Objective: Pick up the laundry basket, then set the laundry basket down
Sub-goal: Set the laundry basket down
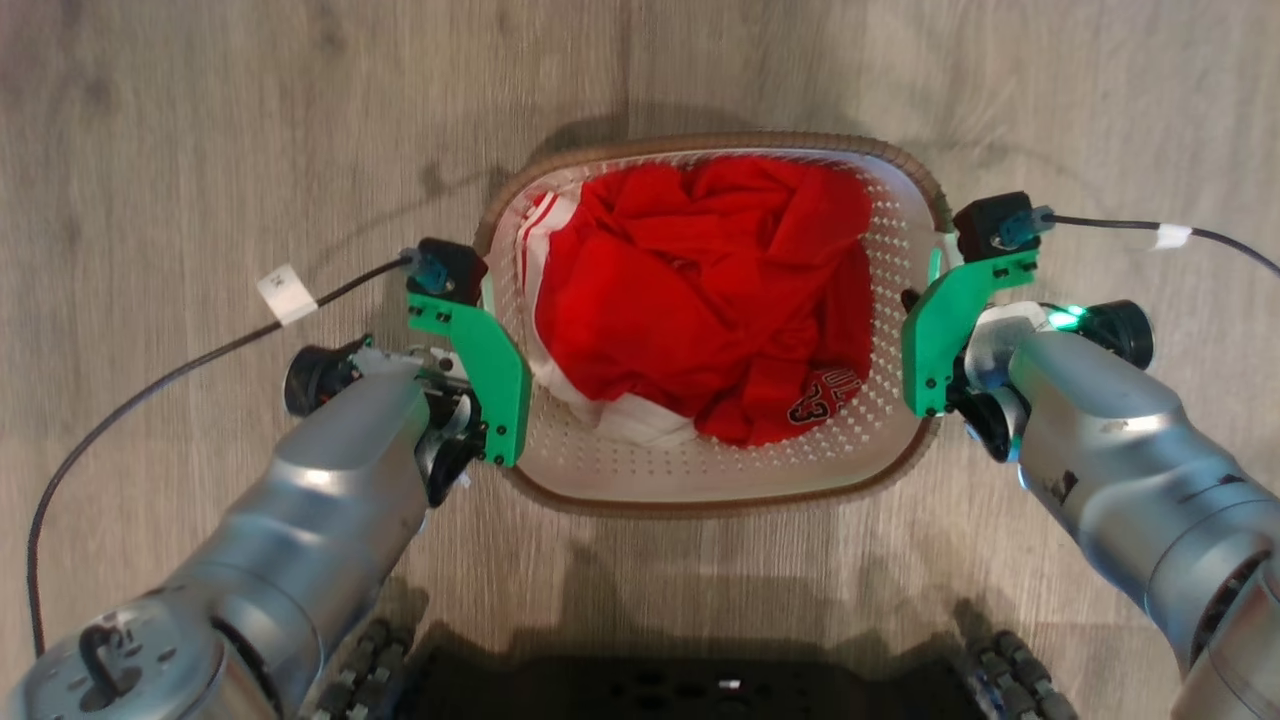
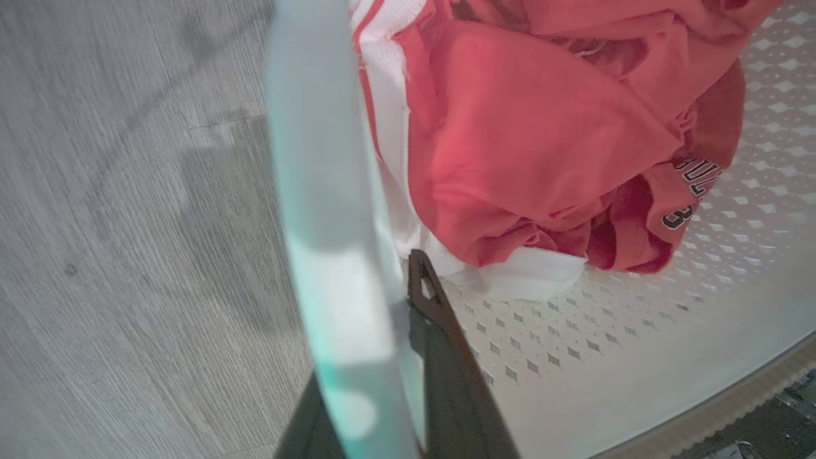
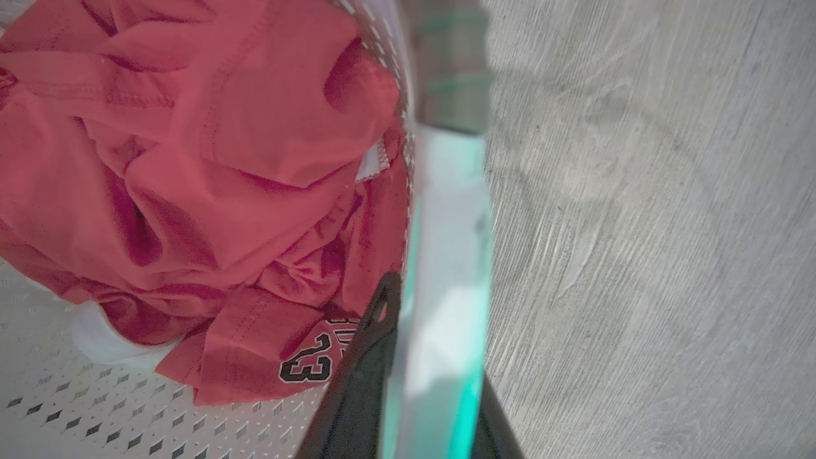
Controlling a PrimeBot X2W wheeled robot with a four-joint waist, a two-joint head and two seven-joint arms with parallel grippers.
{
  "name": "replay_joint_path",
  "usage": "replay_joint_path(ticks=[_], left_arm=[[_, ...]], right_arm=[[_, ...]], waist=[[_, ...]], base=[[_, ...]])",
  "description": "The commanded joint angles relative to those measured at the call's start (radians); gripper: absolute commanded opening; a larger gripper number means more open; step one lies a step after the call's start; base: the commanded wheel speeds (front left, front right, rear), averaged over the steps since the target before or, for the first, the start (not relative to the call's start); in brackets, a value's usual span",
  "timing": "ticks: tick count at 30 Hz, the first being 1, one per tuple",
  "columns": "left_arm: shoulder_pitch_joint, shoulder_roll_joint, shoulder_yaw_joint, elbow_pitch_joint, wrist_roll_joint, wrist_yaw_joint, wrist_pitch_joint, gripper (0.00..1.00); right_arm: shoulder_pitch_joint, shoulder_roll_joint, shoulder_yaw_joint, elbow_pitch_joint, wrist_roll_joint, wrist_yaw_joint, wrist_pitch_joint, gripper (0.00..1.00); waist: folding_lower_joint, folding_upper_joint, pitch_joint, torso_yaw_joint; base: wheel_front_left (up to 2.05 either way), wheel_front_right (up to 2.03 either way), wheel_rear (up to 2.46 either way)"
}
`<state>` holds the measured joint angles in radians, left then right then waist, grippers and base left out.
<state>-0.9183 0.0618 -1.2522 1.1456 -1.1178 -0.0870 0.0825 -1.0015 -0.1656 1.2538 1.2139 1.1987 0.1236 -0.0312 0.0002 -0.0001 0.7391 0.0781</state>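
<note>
The laundry basket [image 1: 700, 497], white and perforated with a brown rim, sits in the middle of the head view with a crumpled red and white jersey [image 1: 700, 290] inside. My left gripper [image 1: 487, 335] is at its left side handle and my right gripper [image 1: 935, 305] at its right one. In the left wrist view, my left gripper [image 2: 376, 306] is shut on the pale handle [image 2: 319, 191], one dark finger [image 2: 446, 357] inside the basket wall [image 2: 574, 357]. My right gripper [image 3: 440, 306] clamps the other handle [image 3: 446, 223] the same way. I cannot tell whether the basket touches the floor.
Grey wood-look floor [image 1: 200, 130] lies all around the basket. A black cable [image 1: 150, 390] trails from my left wrist and another [image 1: 1200, 235] from my right. My dark wheeled base [image 1: 690, 690] is just below the basket's near rim.
</note>
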Motion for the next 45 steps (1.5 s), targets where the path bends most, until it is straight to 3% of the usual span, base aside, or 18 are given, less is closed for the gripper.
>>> replay_joint_path(ticks=[1,11,35,36,37,45], left_arm=[[-0.020,-0.011,-0.006,-0.045,0.018,-0.015,-0.013,0.00],[-0.061,-0.012,-0.020,-0.069,0.037,0.018,-0.057,0.00],[-0.082,-0.012,-0.028,-0.087,0.111,0.093,-0.136,0.00],[-0.082,-0.012,-0.028,-0.087,0.109,0.100,-0.139,0.21],[-0.082,-0.012,-0.028,-0.087,0.107,0.105,-0.136,1.00],[-0.077,-0.012,-0.028,-0.094,0.113,0.114,-0.134,1.00]], right_arm=[[-0.001,0.016,-0.001,-0.011,-0.001,0.007,-0.025,0.00],[-0.033,0.022,-0.002,0.009,0.004,0.007,-0.022,0.00],[-0.009,0.025,-0.002,0.005,0.046,0.007,0.048,0.00],[-0.009,0.025,-0.001,0.005,0.047,0.007,0.049,0.00],[-0.010,0.024,-0.001,0.005,0.046,0.007,0.049,0.00],[-0.013,0.025,-0.001,0.013,0.052,0.007,0.051,0.00]], waist=[[-0.0002,0.0001,0.047,0.020],[-0.0002,0.0001,0.115,0.039],[-0.0002,0.0001,0.149,0.045],[-0.0002,0.0001,0.149,0.046],[-0.0002,0.0001,0.149,0.047],[-0.0002,0.0001,0.147,0.050]], base=[[0.00,0.00,0.00],[0.00,0.00,0.00],[0.00,0.00,0.00],[0.00,0.00,0.00],[0.00,0.00,0.00],[0.00,0.00,0.00]])
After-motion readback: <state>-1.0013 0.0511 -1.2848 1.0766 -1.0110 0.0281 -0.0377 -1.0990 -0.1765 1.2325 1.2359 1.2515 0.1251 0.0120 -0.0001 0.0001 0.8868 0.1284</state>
